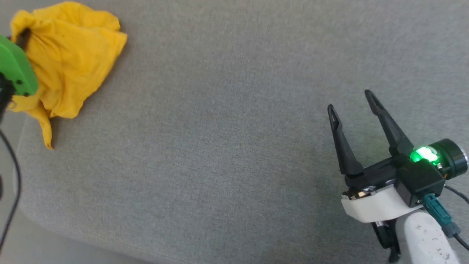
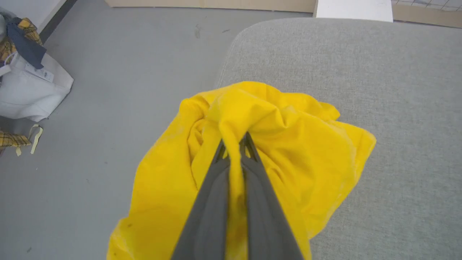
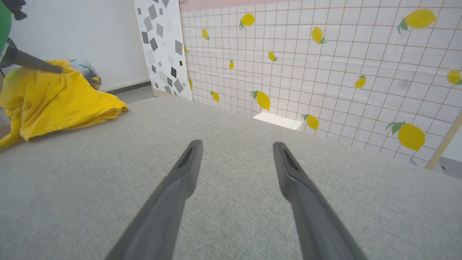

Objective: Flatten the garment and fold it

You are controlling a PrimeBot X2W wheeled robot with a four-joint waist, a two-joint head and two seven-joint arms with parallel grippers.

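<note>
Opening step: my left gripper (image 2: 234, 147) is clamped on a ridge of the crumpled bright yellow cotton T-shirt (image 1: 73, 58), heaped at the left corner of the grey fabric cushion (image 1: 234, 154). My right gripper (image 1: 350, 101), fingers spread, hovers well apart. Next, I judge: drag it centreward, then spread.

Buried in a pinched fold of the yellow T-shirt (image 2: 296, 144): inner finger faces of the left pincer (image 2: 234, 141). Cut by the left wrist view's bottom edge: the T-shirt's near part. Cut by the head view's left edge: that pincer's green housing (image 1: 14, 69), fingers lost behind folds. Front or back of the T-shirt: impossible to tell. Half out of frame at left: white bag (image 2: 29, 90).
</note>
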